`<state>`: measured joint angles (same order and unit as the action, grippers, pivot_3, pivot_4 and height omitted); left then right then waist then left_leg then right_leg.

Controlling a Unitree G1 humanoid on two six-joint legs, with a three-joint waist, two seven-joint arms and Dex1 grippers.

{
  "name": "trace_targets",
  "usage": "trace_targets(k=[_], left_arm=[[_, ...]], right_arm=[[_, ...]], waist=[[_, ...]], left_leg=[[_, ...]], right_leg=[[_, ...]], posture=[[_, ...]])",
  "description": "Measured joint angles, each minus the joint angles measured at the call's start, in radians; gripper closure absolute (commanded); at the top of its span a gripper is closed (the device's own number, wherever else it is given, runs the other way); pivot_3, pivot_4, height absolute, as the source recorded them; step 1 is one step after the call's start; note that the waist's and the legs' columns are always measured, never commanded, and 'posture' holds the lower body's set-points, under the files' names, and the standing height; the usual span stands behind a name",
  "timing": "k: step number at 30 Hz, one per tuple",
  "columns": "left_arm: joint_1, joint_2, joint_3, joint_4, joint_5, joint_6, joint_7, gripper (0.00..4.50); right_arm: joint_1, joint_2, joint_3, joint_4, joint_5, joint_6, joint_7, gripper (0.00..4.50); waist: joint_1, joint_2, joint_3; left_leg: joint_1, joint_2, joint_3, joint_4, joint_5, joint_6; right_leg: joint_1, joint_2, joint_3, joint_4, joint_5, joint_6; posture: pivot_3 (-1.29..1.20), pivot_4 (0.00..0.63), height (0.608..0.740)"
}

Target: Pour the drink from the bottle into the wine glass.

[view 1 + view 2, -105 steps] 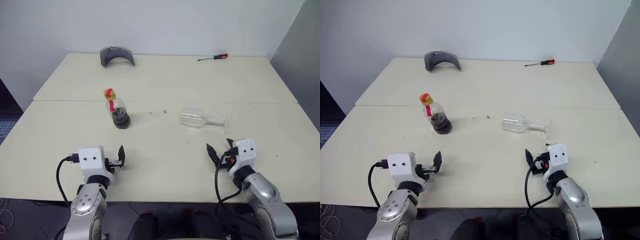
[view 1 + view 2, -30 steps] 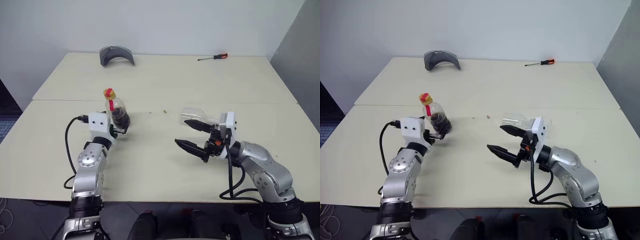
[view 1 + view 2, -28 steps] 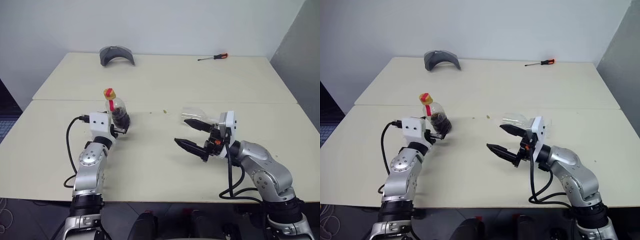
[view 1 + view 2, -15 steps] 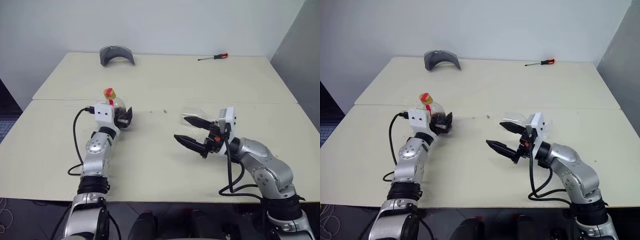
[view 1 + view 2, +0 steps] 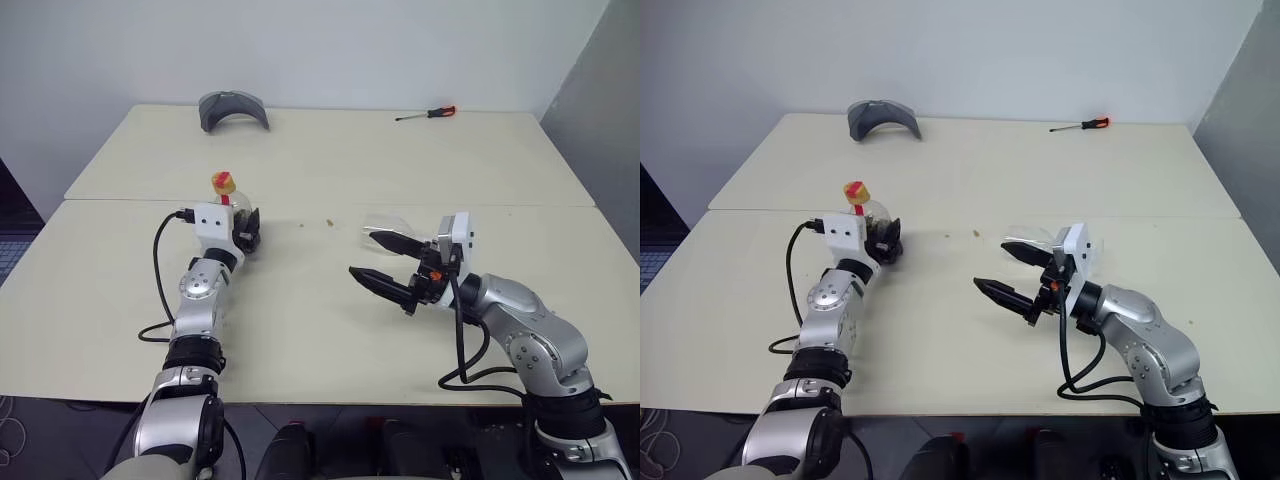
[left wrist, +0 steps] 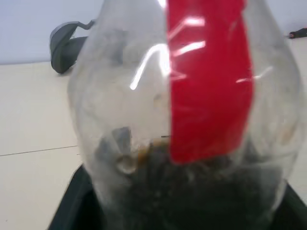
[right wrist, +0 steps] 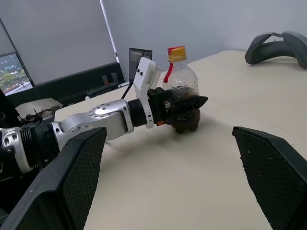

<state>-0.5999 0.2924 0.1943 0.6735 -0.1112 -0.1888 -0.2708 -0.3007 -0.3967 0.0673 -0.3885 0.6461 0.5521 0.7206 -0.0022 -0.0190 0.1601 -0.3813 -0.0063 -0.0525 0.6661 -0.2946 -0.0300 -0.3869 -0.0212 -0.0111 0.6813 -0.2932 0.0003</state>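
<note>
The bottle [image 5: 233,207] stands upright at the left middle of the table, with a yellow cap [image 5: 222,182] and a red strip [image 6: 208,81]. The dark drink [image 6: 192,191] sits in its lower part. My left gripper [image 5: 245,228] is shut on the bottle's lower body, and its black fingers [image 7: 184,103] clasp it from both sides. The wine glass [image 5: 376,224] lies on its side at the right middle, partly hidden behind my right gripper [image 5: 385,262]. That gripper hovers open just in front of the glass and holds nothing.
A grey curved object [image 5: 233,108] lies at the back left of the table [image 5: 300,330]. A screwdriver [image 5: 428,114] with a red handle lies at the back right. A seam [image 5: 120,201] runs across where two tabletops meet.
My left gripper has moved forward around the bottle and its fingers have closed on it. The right arm has risen and moved forward toward the glass.
</note>
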Motion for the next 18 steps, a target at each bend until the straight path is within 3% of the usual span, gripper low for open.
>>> trace_targets(k=[8,18], left_arm=[[0.004,0.01,-0.003,-0.005,0.0,-0.01,-0.009,2.8],[0.171,0.087,-0.122,-0.465,-0.058,0.274,-0.246,2.92]], right_arm=[[-0.011,0.008,0.004,0.01,-0.01,-0.012,0.002,0.0],[-0.301,0.068,0.05,0.234,-0.12,-0.004,-0.025,0.0]], waist=[[0.0,0.0,0.0],[-0.013,0.001,0.001]], left_leg=[[0.0,0.0,0.0,0.0,0.0,0.0],[0.0,0.0,0.001,0.0,0.001,-0.002]], right_leg=[[0.0,0.0,0.0,0.0,0.0,0.0],[-0.002,0.0,0.001,0.001,0.0,-0.001]], posture=[[0.0,0.15,0.74],[0.0,0.15,0.74]])
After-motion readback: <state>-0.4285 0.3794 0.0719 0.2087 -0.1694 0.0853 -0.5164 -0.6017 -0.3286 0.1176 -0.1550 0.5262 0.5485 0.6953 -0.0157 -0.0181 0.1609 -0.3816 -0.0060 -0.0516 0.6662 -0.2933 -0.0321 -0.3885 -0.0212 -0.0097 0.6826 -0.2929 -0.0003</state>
